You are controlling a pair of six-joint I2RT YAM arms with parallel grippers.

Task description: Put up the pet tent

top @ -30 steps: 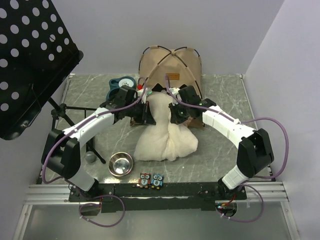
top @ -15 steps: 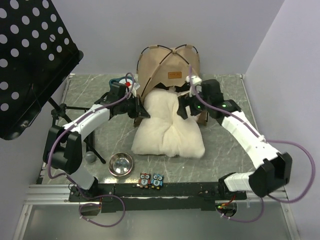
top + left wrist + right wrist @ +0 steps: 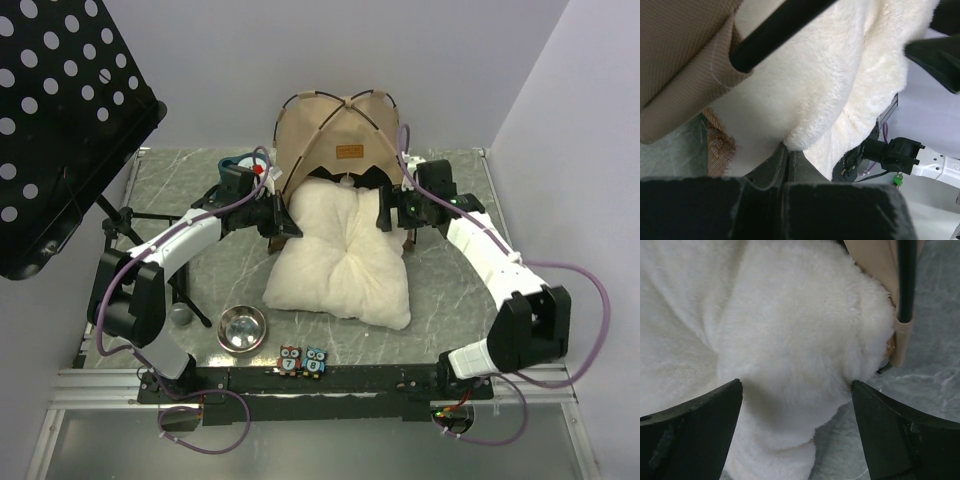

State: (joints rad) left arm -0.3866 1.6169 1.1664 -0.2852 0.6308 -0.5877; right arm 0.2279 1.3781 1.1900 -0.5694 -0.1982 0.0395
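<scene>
tent [image 3: 340, 130]: upright at the back middle of the table [image 3: 450, 300], against the rear wall, opening facing the arms.
cushion [image 3: 340, 255]: rear edge tucked into the opening; front edge well short of the table's near edge.
left gripper [image 3: 787, 155]: pinched together on the cushion's rear left corner.
right gripper [image 3: 795, 390]: fingers wide apart, flanking the rear right corner; a pole [image 3: 906, 280] just beside.
free room: bare table right of the cushion; bowl [image 3: 241, 327] front left.
</scene>
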